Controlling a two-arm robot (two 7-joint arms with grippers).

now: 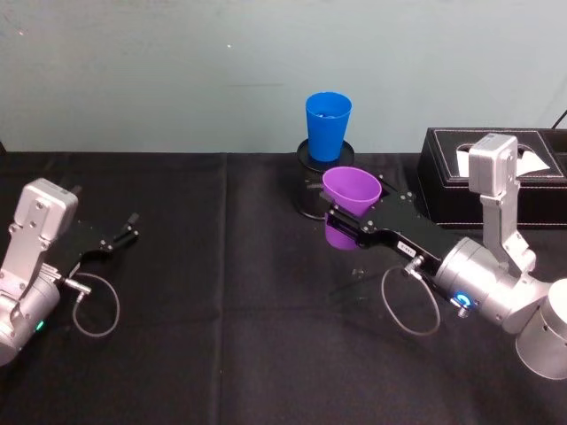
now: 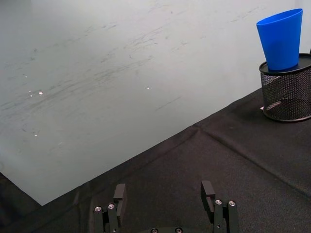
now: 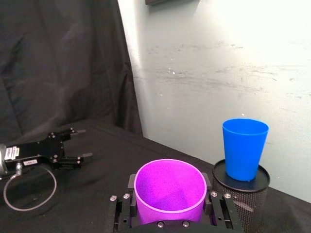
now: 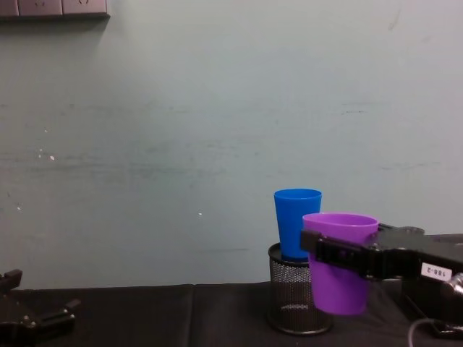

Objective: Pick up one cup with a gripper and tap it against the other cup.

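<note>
Fingers (image 1: 335,215) of the right gripper (image 1: 344,223) cover a band across the purple cup (image 1: 351,193), clamped on its two sides. The cup is held mouth up, clear of the black table cloth (image 1: 221,336). In the right wrist view the purple cup's (image 3: 170,191) foot is cut off by the frame edge. In the chest view the purple cup (image 4: 338,289) overlaps the blue cup (image 4: 295,224). The right wrist view shows a gap between them, so the blue cup (image 3: 244,150) is near but not touched.

The blue cup (image 1: 328,124) stands upright on top of the wire-mesh pen holder (image 1: 306,190). Its foot rests on a flat top. The purple cup hides the holder's right side in the head view.

A black tissue box (image 1: 443,177) at the back right is partly covered by the right arm's camera housing.

The left gripper (image 1: 122,232) rests low at the left, well apart from both cups. Its fingers (image 2: 119,194) are spread wide with nothing between them.

Counted: two cups, two grippers, one pen holder, one tissue box.
</note>
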